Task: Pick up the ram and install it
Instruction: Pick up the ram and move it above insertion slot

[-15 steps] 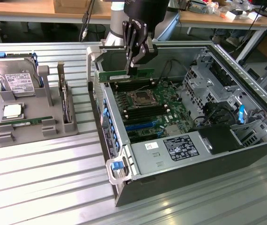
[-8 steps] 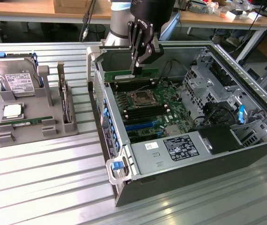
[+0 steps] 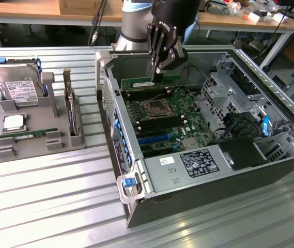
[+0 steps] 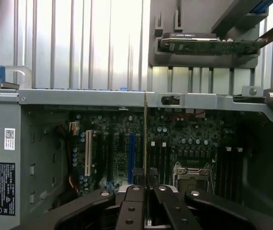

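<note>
1. Ram (image 3: 136, 82) was off the tray and in the end effector (image 3: 155, 77), hanging long side level inside the open case (image 3: 198, 181), just above the slots at the far edge of the motherboard (image 3: 167, 121), beyond the socket (image 3: 154, 108).
2. End effector was closed on the ram. The wrist view showed the fingers (image 4: 132, 203) pinching its flat faces near mid-length, with the ram (image 4: 146, 143) edge-on as a thin line running out from between them.
3. Whether the lower edge touched a slot could not be told; in the exterior view it looked close above.
4. A second ram (image 3: 28, 135) stood on its long edge in the tray (image 3: 38, 147) on the tabletop (image 3: 59, 201), at the exterior view's left, near the processor (image 3: 13, 122) and the hard drive (image 3: 17, 85).
5. Handling, as judged:
   - Light and stiff along its length, but thin, so it would likely not take twisting or side load.
   - Chips and contact edge looked fragile; a tilted stick could jam or chip.
   - Best hold seemed to be the flat faces at the middle of the top edge, contacts left free, as it was held.
   - Smooth faces might slip under a downward push.
</note>
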You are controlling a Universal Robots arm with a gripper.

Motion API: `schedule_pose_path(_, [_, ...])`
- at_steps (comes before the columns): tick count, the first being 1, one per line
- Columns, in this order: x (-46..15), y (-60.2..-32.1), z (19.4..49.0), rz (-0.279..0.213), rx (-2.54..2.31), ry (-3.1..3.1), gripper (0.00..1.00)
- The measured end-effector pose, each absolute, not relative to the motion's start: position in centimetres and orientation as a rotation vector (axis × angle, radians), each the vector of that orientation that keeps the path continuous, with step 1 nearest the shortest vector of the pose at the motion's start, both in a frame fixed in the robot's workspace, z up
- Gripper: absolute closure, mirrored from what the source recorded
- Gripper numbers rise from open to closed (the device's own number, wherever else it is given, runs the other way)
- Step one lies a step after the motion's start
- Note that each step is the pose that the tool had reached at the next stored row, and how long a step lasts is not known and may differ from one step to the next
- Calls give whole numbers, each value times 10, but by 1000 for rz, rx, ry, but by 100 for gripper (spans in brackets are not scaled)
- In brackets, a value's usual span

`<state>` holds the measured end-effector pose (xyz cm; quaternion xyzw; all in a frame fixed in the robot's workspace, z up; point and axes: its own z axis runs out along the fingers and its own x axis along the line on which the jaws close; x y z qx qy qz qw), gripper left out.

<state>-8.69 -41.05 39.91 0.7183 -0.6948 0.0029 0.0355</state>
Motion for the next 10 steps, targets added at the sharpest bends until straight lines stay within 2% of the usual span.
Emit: schedule_pose_path(10, [-71,-410,399,13,2205,-2133,87])
